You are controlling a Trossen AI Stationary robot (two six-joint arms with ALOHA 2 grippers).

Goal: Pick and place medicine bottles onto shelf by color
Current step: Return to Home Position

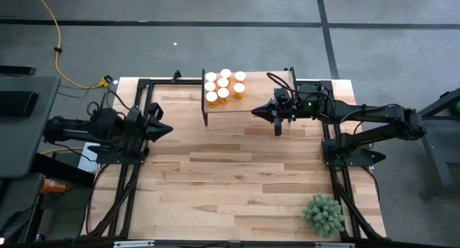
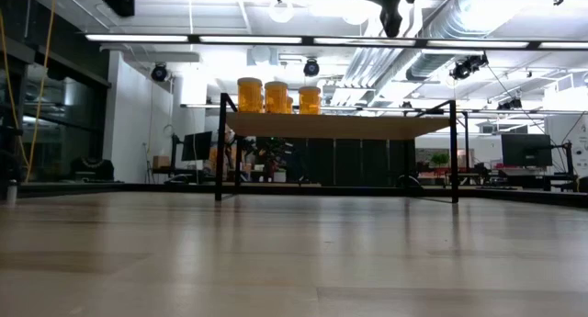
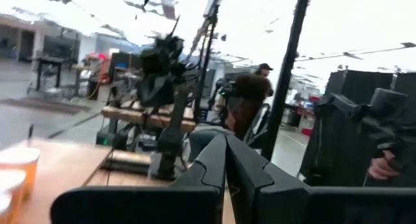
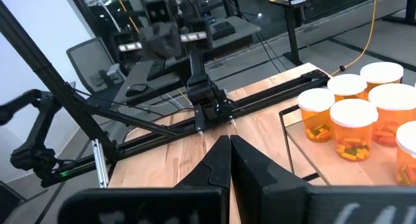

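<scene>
Several orange pill bottles with white caps [image 1: 224,86] stand close together on the left end of the light-wood shelf [image 1: 262,90] at the table's far edge. They also show in the low view [image 2: 276,96] and the right wrist view [image 4: 351,120]. My right gripper [image 1: 255,113] is shut and empty. It hovers high over the shelf's near edge, to the right of the bottles, pointing toward the table's left. My left gripper [image 1: 167,129] is shut and empty at the table's left side, pointing right.
A green bushy plant [image 1: 323,214] stands at the near right corner. The shelf's black legs [image 2: 220,147] rest on the tabletop. The right half of the shelf board [image 1: 277,90] is bare. Black frame rails [image 1: 129,183] run along the table's left and right sides.
</scene>
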